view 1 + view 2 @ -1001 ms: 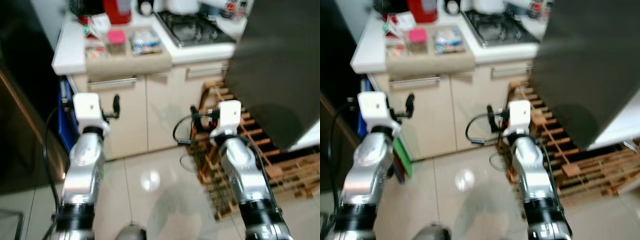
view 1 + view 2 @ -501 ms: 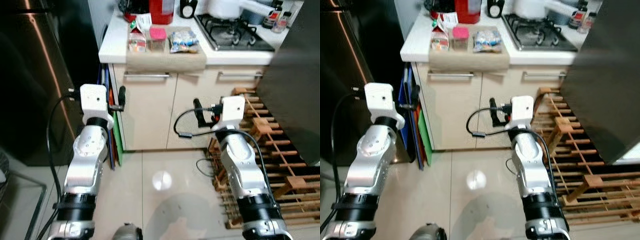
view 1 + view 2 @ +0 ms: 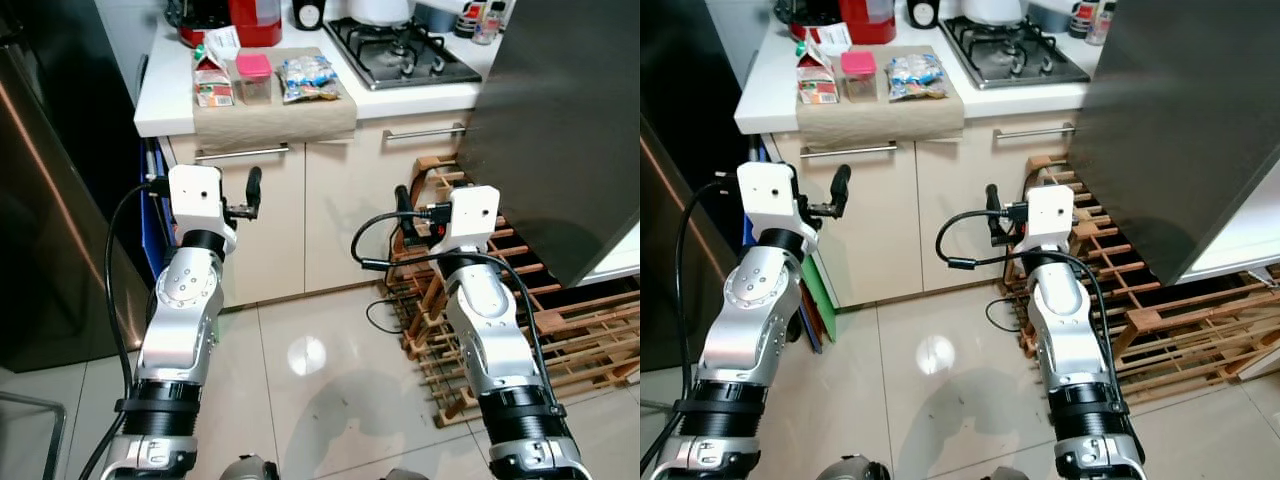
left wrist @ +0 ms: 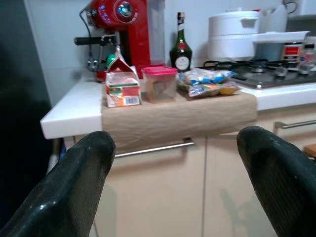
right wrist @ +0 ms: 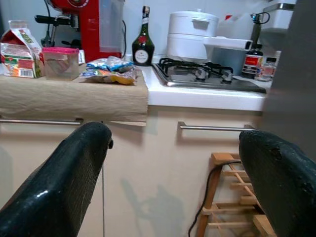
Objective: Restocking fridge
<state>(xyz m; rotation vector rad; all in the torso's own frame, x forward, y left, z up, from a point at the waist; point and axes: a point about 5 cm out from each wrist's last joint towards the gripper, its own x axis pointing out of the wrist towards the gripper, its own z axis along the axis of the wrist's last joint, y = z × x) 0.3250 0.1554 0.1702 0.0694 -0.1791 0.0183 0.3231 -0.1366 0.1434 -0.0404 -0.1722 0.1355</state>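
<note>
Restocking looks barely begun: carton (image 3: 213, 83), pink-lidded container (image 3: 254, 79) and snack bag (image 3: 309, 76) wait on the counter (image 3: 150, 105). Left gripper (image 4: 175, 163) and right gripper (image 5: 173, 163) are wide open, empty.

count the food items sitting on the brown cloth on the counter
3, in a row on the cloth: a carton at the robot's left end, a pink-lidded container in the middle, a bag of snacks nearest the stove.
</note>
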